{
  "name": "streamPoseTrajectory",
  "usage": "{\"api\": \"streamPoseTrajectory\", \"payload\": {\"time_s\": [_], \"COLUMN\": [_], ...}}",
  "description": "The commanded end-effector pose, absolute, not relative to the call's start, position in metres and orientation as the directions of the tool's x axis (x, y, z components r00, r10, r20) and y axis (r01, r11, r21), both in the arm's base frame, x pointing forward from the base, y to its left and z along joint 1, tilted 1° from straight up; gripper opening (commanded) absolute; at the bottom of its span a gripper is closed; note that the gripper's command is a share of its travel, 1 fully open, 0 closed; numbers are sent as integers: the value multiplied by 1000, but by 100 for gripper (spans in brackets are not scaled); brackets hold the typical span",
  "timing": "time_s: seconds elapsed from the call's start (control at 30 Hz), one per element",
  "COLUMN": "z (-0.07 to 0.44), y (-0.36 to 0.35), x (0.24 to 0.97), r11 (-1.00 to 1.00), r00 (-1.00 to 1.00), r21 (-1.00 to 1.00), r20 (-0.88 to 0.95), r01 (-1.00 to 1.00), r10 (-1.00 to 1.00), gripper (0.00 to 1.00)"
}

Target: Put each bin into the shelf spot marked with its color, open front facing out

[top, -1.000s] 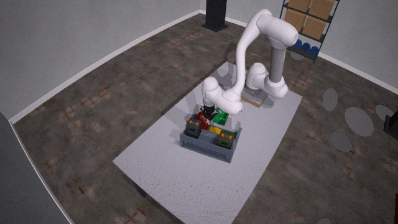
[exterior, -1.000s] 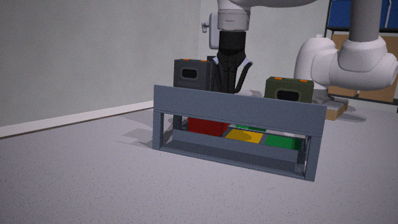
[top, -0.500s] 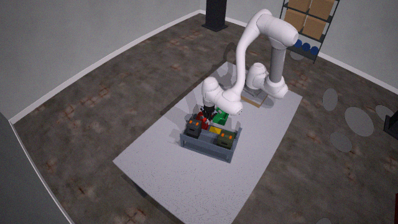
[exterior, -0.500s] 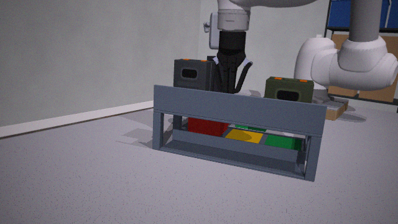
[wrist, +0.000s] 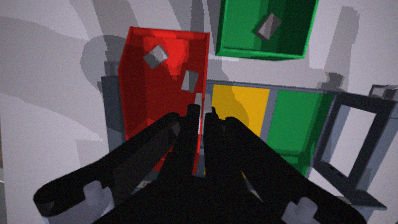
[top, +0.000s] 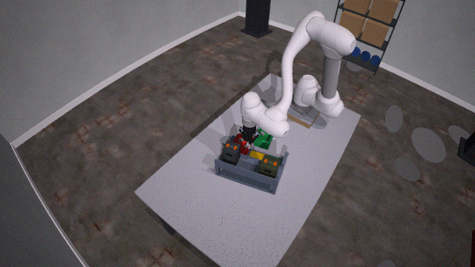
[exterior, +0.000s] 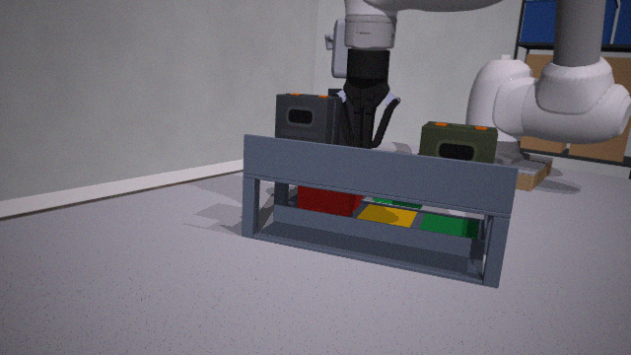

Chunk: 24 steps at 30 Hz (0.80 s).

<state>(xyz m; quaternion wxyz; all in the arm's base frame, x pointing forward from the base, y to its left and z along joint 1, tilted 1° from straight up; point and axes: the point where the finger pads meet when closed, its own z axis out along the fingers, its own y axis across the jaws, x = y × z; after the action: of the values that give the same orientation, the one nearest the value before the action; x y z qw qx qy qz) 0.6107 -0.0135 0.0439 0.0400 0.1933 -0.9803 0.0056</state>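
Red bin [top: 243, 144] [exterior: 325, 199] [wrist: 137, 100], thin-walled and glossy, holds grey parts [wrist: 156, 56] at one end of the shelf [top: 245, 182] [exterior: 380, 170] [wrist: 112, 112], overhanging its edge. Fingers [top: 248, 138] [exterior: 364, 133] clamp its side wall. Beside it, the shelf's yellow mark [top: 257, 155] [exterior: 386, 216] [wrist: 240, 107] lies uncovered.

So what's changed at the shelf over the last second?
Nothing visibly. The gripper stays closed at the red bin's side wall; I see no new grip or release. The red bin, green bin, grey case and olive case all stayed put.
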Motion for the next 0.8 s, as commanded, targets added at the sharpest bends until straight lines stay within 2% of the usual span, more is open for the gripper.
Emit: {"api": "streamPoseTrajectory", "payload": {"time_s": [0.0,0.77], "z": [44,43], "y": [-13,-9], "x": [612,623], "r11": [925,925], "r00": [-922,-923], "r21": [4,4], "r20": [79,70], "r01": [-379,-379], "r10": [-379,-379], "gripper": [10,10]}}
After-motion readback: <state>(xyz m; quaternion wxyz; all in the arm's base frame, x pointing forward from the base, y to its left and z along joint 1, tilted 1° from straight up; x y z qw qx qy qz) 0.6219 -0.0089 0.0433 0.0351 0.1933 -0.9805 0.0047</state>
